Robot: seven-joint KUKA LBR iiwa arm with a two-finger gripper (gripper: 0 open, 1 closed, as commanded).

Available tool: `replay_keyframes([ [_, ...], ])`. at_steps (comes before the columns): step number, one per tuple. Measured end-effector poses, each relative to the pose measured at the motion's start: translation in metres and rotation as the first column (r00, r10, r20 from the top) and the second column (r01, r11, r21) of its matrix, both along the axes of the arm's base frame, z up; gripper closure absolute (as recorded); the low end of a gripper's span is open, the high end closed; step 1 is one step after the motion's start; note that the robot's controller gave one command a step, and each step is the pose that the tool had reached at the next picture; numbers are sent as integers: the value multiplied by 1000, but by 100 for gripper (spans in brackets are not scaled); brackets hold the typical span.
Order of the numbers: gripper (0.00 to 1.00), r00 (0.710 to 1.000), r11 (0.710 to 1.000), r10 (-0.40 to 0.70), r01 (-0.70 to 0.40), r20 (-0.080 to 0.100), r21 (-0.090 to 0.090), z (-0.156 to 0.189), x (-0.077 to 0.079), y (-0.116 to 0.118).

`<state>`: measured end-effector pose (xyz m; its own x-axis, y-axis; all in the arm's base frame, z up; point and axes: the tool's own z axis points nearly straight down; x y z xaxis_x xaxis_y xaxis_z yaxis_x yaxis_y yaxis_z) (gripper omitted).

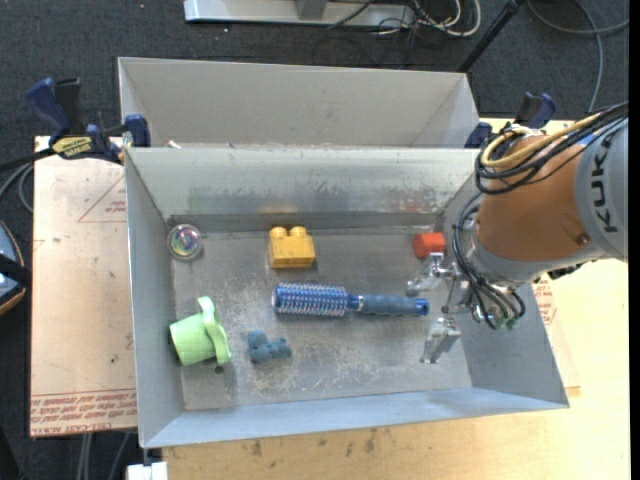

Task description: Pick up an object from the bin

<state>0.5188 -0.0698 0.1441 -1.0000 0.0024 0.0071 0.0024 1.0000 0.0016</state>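
A grey metal bin (300, 183) holds a scatter of small loose items, well apart from one another across its scuffed floor. The KUKA arm (530, 218), its wrist wrapped in an orange cover and looped with cables, reaches in over the right wall. Its gripper (437, 346) points down at the bare floor near the front right corner, just beside the handle end of a blue hairbrush (345, 301). Whether the gripper is released or clenched cannot be told from this angle.

The hairbrush, the item nearest the gripper, lies lengthwise across the middle of the floor, bristled head to the left and handle to the right. A lime-green plastic cup (198, 336) lies tipped on its side near the front left corner. A yellow two-stud building block (291, 248) sits by the back wall, above the brush head. A small blue-grey lumpy piece (267, 347) lies just right of the cup. A clear, shiny ball (184, 240) rests in the back left corner, and a small orange-red block (430, 242) sits by the back right, close to the arm's wrist.
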Motion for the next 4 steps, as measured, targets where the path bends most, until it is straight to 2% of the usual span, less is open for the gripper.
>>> replay_keyframes([
  [1, 0, 1000, 1000, -23, 23, 13, -3, -71, 30, 44],
  [2, 100, 999, 1000, -23, 24, 24, -1, -67, 32, 44],
  [3, 100, 999, 999, -44, 44, 16, -2, 49, 40, 27],
  [4, 100, 980, 980, 197, -197, 16, -4, 170, 58, 22],
])
